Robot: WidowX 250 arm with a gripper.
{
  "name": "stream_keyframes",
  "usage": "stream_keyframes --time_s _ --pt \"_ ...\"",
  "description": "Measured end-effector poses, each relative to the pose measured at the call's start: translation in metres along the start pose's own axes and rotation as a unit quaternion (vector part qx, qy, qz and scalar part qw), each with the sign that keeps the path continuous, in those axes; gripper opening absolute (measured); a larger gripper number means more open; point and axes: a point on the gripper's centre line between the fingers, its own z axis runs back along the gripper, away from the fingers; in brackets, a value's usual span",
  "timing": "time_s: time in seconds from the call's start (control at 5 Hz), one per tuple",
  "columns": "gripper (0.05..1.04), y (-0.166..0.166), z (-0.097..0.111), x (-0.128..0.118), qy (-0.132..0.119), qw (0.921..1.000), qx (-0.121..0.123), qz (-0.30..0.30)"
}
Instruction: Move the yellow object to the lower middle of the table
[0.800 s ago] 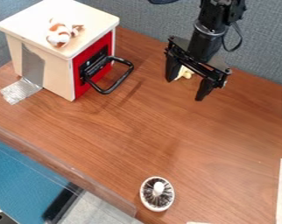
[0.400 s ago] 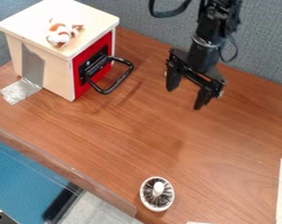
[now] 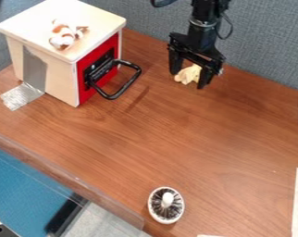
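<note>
Your gripper (image 3: 188,79): fingers standing apart, yellow object between

Gripper, black, one: you are holding it over the far part of the table, its fingers straddling the yellow object; whether either is touching it, you cannot tell from this view.

Table (image 3: 195,139), brown wood grain: it is stretching below your arm to a grey partition (image 3: 269,46).

Box (image 3: 58,76), pale, with a red front: it is standing at the far left, its black handle (image 3: 139,71) jutting toward the table's middle.

Round item (image 3: 167,199), white rim, dark spokes, pale knob: it is lying near the table's near edge, just right of centre.

Toy (image 3: 64,39), white and orange-brown: it is resting on the box's top.

Yellow object (image 3: 189,73), pale, crumpled-looking: it is sitting near the far edge, right of the box, well apart from the lower middle.
</note>
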Motion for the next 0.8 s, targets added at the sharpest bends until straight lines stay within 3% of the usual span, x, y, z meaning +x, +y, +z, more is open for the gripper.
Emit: stream_keyframes --time_s 0.2,0.6,0.8 --pt "1.000 0.022 -0.022 0.014 0.010 0.9999 0.002 0.002" --pt "0.952 0.032 -0.047 0.025 0.011 0.9999 0.011 0.007" --pt "0.666 0.030 -0.050 0.023 0.010 0.9999 0.005 0.010"
